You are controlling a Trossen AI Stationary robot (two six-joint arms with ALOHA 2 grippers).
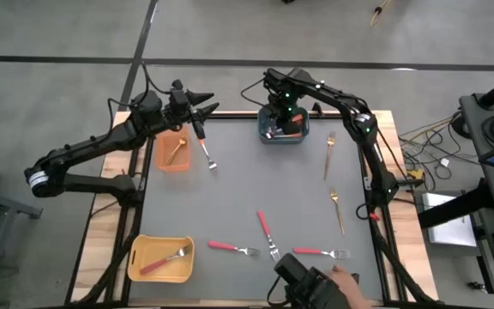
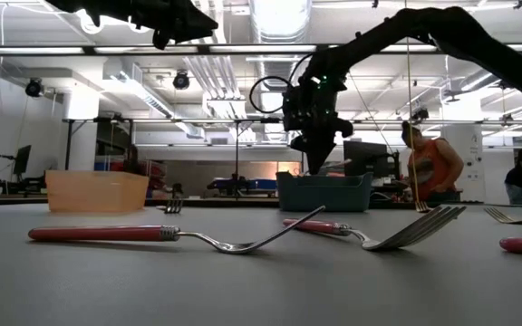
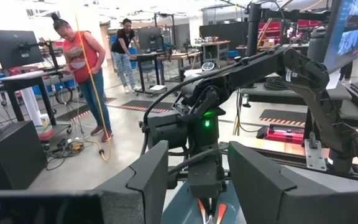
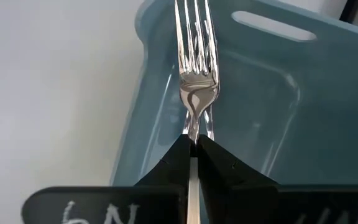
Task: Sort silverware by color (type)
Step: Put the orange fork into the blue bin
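By the tabletop's [image 1: 230, 197] left edge, the yellow bin [image 1: 137, 268] holds one red-handled fork [image 1: 166, 257] and the orange bin [image 1: 161, 161] one gold fork [image 1: 175, 150]. The left gripper [image 1: 197, 116] hangs with fingers spread, empty. Four loose red-handled forks [image 1: 234, 248] lie on the tabletop. The right gripper [image 4: 194, 146] is clamped on a silver fork [image 4: 197, 81], tines pointing into the blue-grey bin [image 4: 328, 93]. Two loose gold forks [image 1: 328, 154] lie lengthwise along the right edge.

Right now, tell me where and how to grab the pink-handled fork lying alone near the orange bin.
Grip the pink-handled fork by its handle, coming straight down from above. It lies flat on the mat, apart from the orange bin, and the handle is its thickest, straightest part. The open left claw hangs nearest.
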